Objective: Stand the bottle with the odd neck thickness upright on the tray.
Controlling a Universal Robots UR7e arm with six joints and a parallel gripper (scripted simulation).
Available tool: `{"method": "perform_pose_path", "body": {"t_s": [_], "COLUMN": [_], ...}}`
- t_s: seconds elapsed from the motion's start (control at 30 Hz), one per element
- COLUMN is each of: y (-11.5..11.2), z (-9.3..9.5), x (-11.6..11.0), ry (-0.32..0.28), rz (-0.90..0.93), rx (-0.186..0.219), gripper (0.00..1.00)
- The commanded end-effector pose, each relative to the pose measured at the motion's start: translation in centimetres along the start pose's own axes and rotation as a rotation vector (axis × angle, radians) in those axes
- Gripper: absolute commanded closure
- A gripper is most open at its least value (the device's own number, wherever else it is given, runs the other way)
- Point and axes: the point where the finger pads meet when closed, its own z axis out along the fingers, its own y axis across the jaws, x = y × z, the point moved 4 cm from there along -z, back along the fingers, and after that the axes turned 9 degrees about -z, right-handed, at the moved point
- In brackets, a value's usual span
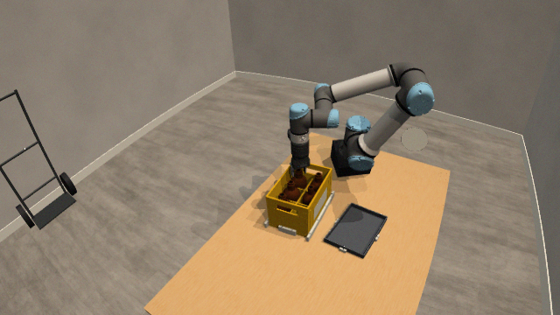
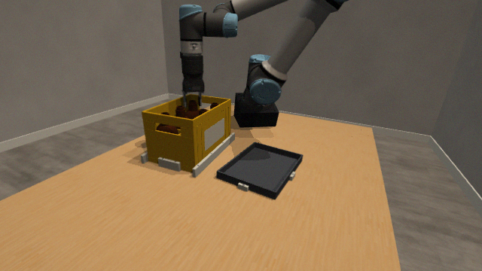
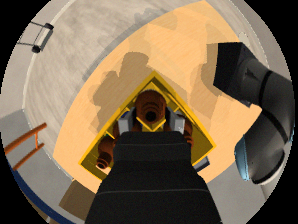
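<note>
A yellow crate (image 1: 289, 213) (image 2: 169, 144) stands on the wooden table (image 1: 262, 271) (image 2: 151, 226) and holds several brown bottles. My gripper (image 1: 299, 170) (image 2: 192, 101) is open and points straight down at the crate's rim height. Its fingers stand on either side of the neck of the back bottle (image 1: 299, 178) (image 2: 193, 109) (image 3: 152, 115) on the crate's outer side. In the wrist view the fingers are visible beyond the gripper body. Other bottles (image 1: 318, 179) (image 1: 291, 191) stand in their cells. The dark tray (image 1: 355, 229) (image 2: 260, 169) lies flat and bare beside the crate.
The robot base (image 1: 350, 162) (image 2: 256, 113) stands just behind the crate. Grey stop blocks (image 1: 286, 230) (image 2: 169, 163) lie against the crate's foot. A hand truck (image 1: 39, 184) stands on the floor far to the left.
</note>
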Motion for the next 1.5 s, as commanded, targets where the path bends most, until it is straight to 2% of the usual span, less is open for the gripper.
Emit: {"method": "perform_pose_path", "body": {"t_s": [0.0, 0.3, 0.33, 1.47], "y": [-0.03, -0.03, -0.03, -0.03], "z": [-0.03, -0.03, -0.03, -0.03], "x": [0.01, 0.01, 0.01, 0.01], "ry": [0.0, 0.0, 0.0, 0.0], "rz": [0.0, 0.0, 0.0, 0.0], "rx": [0.001, 0.001, 0.001, 0.001], "gripper": [0.0, 0.0, 1.0, 1.0]}}
